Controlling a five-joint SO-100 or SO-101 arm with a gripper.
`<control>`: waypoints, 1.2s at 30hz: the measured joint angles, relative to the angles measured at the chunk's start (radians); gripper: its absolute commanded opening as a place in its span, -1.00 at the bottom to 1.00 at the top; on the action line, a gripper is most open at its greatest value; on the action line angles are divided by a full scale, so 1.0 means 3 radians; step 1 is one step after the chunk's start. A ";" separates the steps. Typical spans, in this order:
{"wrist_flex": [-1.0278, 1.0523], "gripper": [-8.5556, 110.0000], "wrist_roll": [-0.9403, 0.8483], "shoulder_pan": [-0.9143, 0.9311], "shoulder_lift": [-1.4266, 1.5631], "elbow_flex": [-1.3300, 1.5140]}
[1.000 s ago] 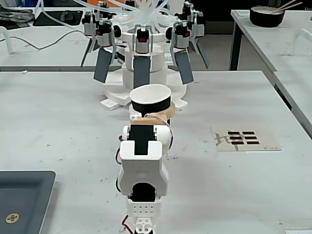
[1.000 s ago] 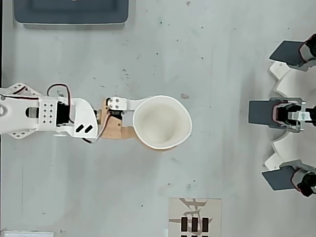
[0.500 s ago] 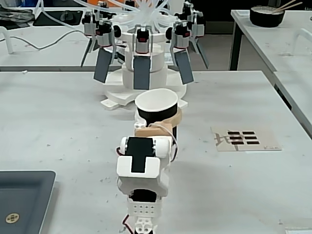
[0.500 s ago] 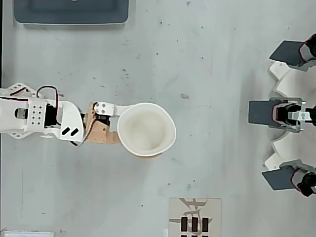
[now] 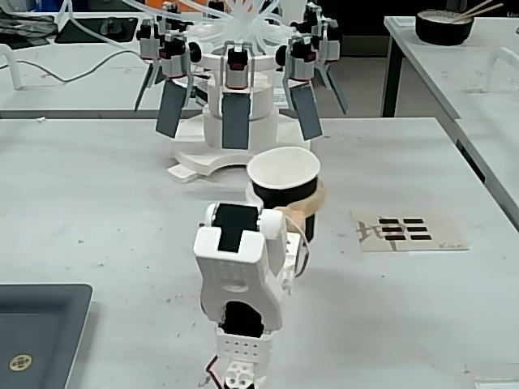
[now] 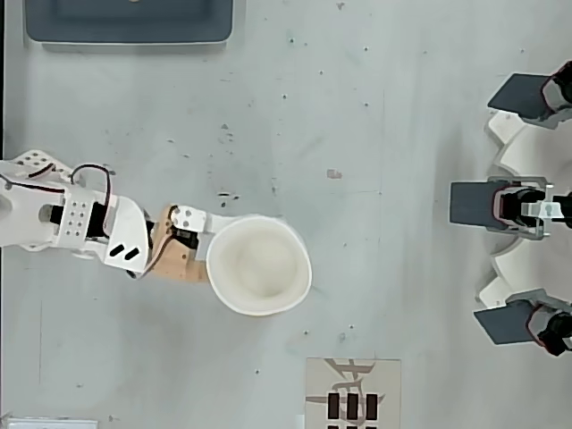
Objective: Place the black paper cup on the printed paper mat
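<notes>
The black paper cup (image 5: 284,190) is held upright near the table's middle, its white inside facing up in the overhead view (image 6: 259,265). My gripper (image 5: 285,209) is shut on the cup, with a beige finger (image 5: 310,205) wrapped round its right side in the fixed view. From above, the gripper (image 6: 234,259) comes in from the left, its fingertips hidden under the cup's rim. The cup's base is off the table. The printed paper mat (image 5: 409,231) lies flat to the cup's right in the fixed view, and at the bottom edge (image 6: 353,398) in the overhead view, apart from the cup.
A white multi-armed device (image 5: 235,105) with dark flat paddles stands just behind the cup, on the right edge (image 6: 523,210) from above. A dark grey tray (image 5: 36,332) sits at the front left. A dark bowl with chopsticks (image 5: 443,26) is on another table.
</notes>
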 measured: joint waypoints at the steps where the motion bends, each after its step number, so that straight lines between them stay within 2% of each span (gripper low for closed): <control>1: -0.0036 -0.77 0.0015 0.0051 -0.0082 -0.0031; 17: -0.0066 -0.74 0.0123 0.0562 -0.1232 -0.1161; 36: 0.0240 -0.75 0.0194 0.0966 -0.2373 -0.2408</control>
